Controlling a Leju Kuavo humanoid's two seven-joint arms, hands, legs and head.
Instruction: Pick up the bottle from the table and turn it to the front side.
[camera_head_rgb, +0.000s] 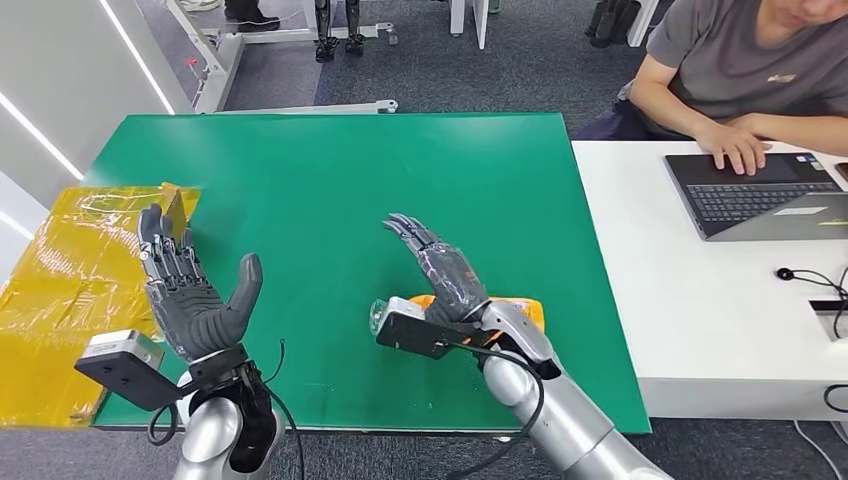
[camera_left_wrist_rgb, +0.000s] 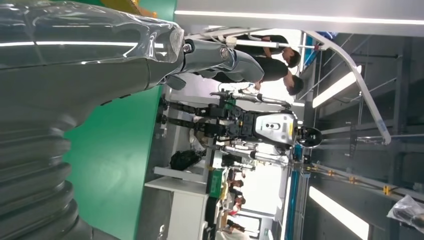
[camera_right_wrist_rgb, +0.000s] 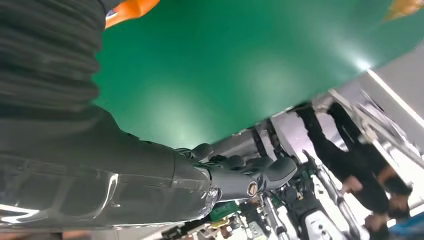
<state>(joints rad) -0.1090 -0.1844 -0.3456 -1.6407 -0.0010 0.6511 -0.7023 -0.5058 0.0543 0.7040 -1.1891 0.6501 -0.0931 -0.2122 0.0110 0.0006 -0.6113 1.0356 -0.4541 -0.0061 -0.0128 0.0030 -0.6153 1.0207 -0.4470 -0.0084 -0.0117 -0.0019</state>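
Two robot hands raised over green counter (camera_head_rgb: 330, 180), both open, holding nothing. Yellow-wrapped box (camera_head_rgb: 60, 290) at counter's left edge. Left robot hand (camera_head_rgb: 190, 295) fingers up, thumb apart, near box. Right robot hand (camera_head_rgb: 445, 270) fingers extended above bottle (camera_head_rgb: 520, 310). Bottle lies on its side on counter, orange, partly hidden under right wrist. Person (camera_head_rgb: 750, 80) at laptop (camera_head_rgb: 760, 195) on white table, far right.

Head view: from high, looking forward and down on the green table (camera_head_rgb: 330, 180).
Left wrist view: close behind the left hand (camera_left_wrist_rgb: 75, 65), turned sideways.
Right wrist view: close behind the right hand (camera_right_wrist_rgb: 150, 190), tilted.
Shared: the green table.
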